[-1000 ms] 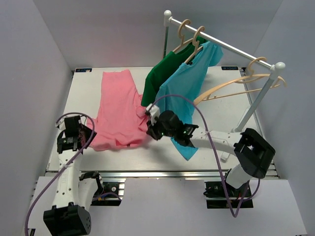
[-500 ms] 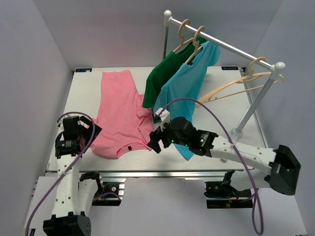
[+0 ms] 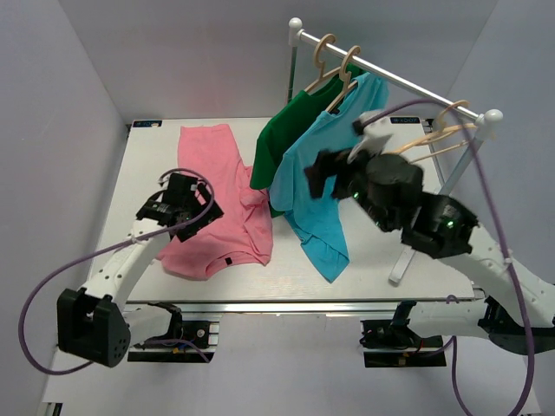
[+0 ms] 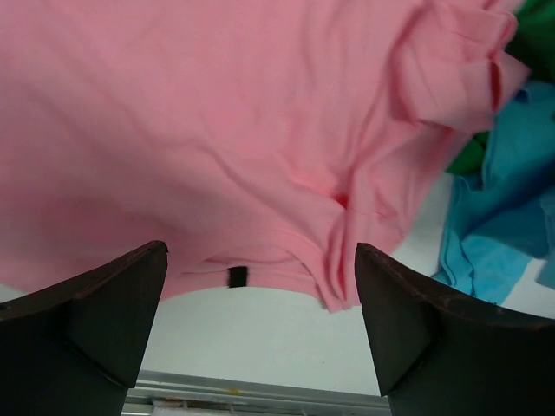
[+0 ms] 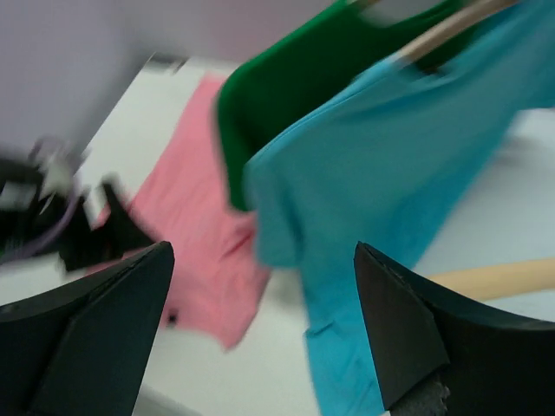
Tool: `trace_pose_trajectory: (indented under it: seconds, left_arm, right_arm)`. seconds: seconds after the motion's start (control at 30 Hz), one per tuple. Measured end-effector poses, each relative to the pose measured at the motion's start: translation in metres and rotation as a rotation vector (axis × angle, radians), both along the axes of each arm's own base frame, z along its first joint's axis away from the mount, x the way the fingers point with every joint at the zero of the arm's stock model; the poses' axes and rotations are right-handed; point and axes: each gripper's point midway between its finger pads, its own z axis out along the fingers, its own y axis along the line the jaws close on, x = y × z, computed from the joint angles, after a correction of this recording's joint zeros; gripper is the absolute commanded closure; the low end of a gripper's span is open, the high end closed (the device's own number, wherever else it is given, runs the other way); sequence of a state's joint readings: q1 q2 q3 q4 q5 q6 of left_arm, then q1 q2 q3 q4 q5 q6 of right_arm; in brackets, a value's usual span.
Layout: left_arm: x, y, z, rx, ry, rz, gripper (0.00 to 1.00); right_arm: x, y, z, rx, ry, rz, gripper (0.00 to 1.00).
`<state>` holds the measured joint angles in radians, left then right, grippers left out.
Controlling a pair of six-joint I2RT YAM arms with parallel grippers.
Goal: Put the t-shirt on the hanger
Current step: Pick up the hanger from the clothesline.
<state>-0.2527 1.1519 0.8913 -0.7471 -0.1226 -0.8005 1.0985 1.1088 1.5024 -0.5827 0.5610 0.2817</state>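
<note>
Location: the t-shirt [image 3: 217, 195] lies flat on the left of the counter [image 3: 364, 260]. The hanger [image 5: 503, 277] hangs bare at the far right.
Left tool [image 4: 260, 250]: spread wide over the shirt's near edge, holding nothing.
Right tool [image 5: 264, 247]: spread wide, raised near the hanger, empty.
Handling: you should expect light, limp cloth that bunches. Take it at the neck opening, by the dark tag.
Materials: soft creased pink knit; smooth pale wood, curved arms.

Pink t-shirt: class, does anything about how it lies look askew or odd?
The t-shirt lies mostly flat on the table, but its sleeve beside the green shirt is bunched into folds, and creases run by the collar.
</note>
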Motion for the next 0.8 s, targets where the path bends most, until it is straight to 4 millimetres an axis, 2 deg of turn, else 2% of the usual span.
trace_pose_trajectory:
  seconds: [0.07, 0.13, 0.23, 0.33, 0.47, 0.6, 0.8]
  left_arm:
    - [0.006, -0.013, 0.003, 0.005, -0.013, -0.034, 0.02]
    - [0.007, -0.014, 0.004, 0.012, -0.023, -0.035, 0.02]
    - [0.005, -0.010, 0.010, 0.017, -0.054, -0.021, 0.02]
    - [0.001, -0.004, 0.018, 0.023, -0.094, -0.010, 0.02]
    - [-0.003, 0.000, 0.026, 0.034, -0.123, -0.010, 0.02]
    - [-0.004, 0.000, 0.026, 0.038, -0.124, -0.017, 0.02]
    - [-0.006, 0.001, 0.023, 0.043, -0.116, -0.022, 0.02]
  right_arm:
    - [0.023, -0.034, 0.033, 0.033, -0.034, -0.193, 0.11]
    - [0.043, -0.071, 0.049, 0.038, -0.057, -0.364, 0.11]
    - [0.069, -0.130, 0.047, -0.013, -0.035, -0.598, 0.11]
    - [0.092, -0.174, 0.033, -0.072, 0.020, -0.774, 0.11]
    - [0.116, -0.208, -0.002, -0.161, 0.124, -0.905, 0.10]
    - [0.136, -0.233, -0.027, -0.213, 0.196, -0.994, 0.11]
    - [0.145, -0.255, -0.037, -0.233, 0.226, -1.068, 0.12]
